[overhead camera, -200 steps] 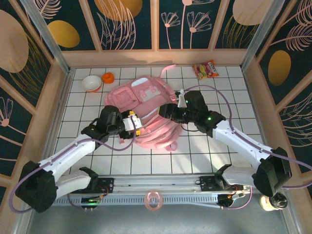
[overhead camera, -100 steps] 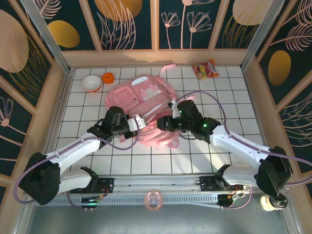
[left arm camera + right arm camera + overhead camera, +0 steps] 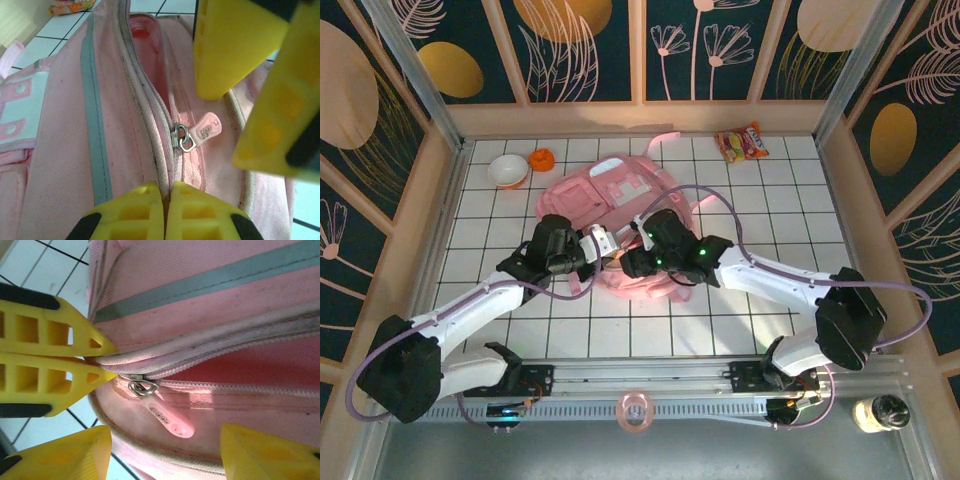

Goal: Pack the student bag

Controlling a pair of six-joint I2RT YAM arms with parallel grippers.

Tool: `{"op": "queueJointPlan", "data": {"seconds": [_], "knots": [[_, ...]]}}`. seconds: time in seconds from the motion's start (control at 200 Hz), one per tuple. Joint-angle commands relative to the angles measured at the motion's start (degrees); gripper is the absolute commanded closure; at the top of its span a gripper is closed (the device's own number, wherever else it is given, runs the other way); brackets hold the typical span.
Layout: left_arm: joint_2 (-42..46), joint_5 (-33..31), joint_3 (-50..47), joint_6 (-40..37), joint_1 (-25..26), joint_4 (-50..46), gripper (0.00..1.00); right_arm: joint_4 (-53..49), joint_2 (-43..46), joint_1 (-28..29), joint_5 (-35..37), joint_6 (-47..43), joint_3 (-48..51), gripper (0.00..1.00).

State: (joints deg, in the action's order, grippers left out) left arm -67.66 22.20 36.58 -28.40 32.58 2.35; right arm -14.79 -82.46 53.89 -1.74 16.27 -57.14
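The student bag (image 3: 610, 195) lies flat in the middle of the tiled surface, a little to the far side, and both arms meet at its near end, on the main zip. I judge the step in hand is the work on this zip, most likely the opening of the big compartment, because the snack packet (image 3: 741, 143) and the white bowl (image 3: 508, 170) lie outside, far from the bag's mouth. The left gripper (image 3: 165, 187) is closed, and it appears to pinch the zip seam just near of the metal slider (image 3: 184, 139), as an anchor. The right gripper (image 3: 165, 435) is open, with one finger on each side of the pink pull tab (image 3: 167, 420) and touching nothing that I can see. Beyond the slider the teeth are parted and a darker pink lining (image 3: 240, 365) shows inside. For the next move I would lower the right gripper a little, close it on the tab, and then pull along the line of the zip while the left one keeps the cloth tight. The tab is small, smooth and rubbery, so it may slip. The bag is soft woven fabric, slightly soiled, with a grey stripe (image 3: 210, 282) beside the zip, and it will wrinkle if pulled sideways.
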Motion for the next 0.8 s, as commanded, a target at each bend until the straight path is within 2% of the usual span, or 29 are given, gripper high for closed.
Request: {"op": "queueJointPlan", "data": {"seconds": [0.0, 0.065, 0.27, 0.475, 0.555, 0.796], "knots": [[0.27, 5.22, 3.91, 3.3, -0.18, 4.71, 1.0, -1.88, -1.42, 1.48, 8.43, -4.27, -2.34, 0.41], [-0.06, 6.08, 4.52, 3.74, -0.16, 4.47, 1.0, -1.49, -2.27, 1.64, 10.25, -5.61, -3.31, 0.42], [-0.02, 3.54, 4.82, 3.1, -0.23, 2.72, 1.0, -3.98, -2.89, 1.42, 14.99, -6.88, -5.12, 0.7], [-0.02, 1.05, 4.58, 1.74, -0.54, 0.2, 1.0, -8.0, -1.36, -2.93, 10.74, -4.08, -4.44, 0.83], [0.2, 0.86, 4.47, 1.53, -0.56, -0.05, 1.0, -8.41, -0.74, -4.26, 9.0, -3.97, -4.05, 1.0], [0.25, 0.19, 4.26, 1.53, -0.66, -0.41, 1.0, -7.89, 0.31, -6.91, 4.6, -5.72, -3.69, 1.0]]}}
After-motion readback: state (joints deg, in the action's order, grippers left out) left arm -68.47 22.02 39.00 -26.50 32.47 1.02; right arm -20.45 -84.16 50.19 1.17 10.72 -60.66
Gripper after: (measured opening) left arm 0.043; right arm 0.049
